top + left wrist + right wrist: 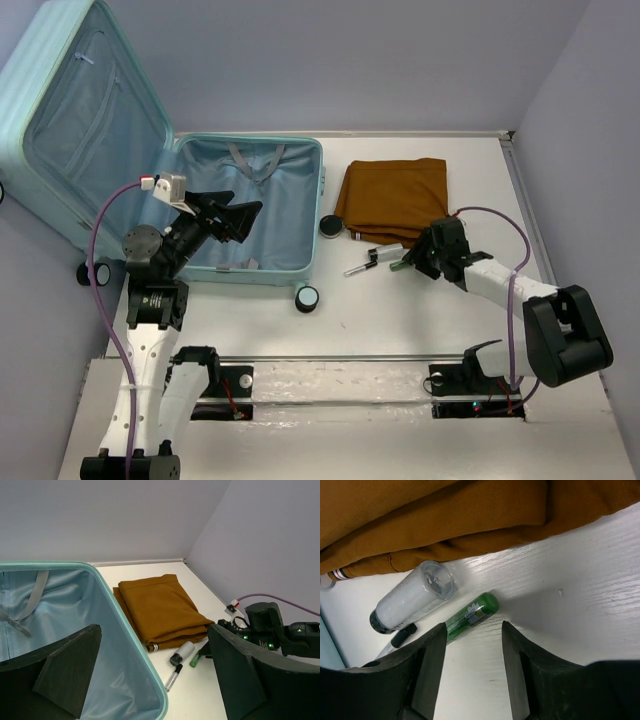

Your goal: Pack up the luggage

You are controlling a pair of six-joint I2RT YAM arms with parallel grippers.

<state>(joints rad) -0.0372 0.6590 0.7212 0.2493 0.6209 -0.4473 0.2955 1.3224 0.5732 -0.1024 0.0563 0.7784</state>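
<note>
The luggage (318, 200) lies open, its lid (85, 120) propped up at the back left, its light blue lining (55, 605) bare. My left gripper (236, 215) is open and empty, hovering over the suitcase base near its middle. My right gripper (474, 645) is open, low over the table, its jaws on either side of the near end of a green tube (470, 616). A clear bottle with a black cap (412, 597) and a pen (400, 636) lie beside the tube. A folded brown cloth (392, 197) lies just behind them.
The suitcase wheels (307, 298) stick out at its near right corner, and another wheel (331, 226) sits by the cloth. The side wall stands close on the right (580, 150). The bottle (182, 652), tube (195, 661) and pen (173, 676) lie between suitcase and right arm.
</note>
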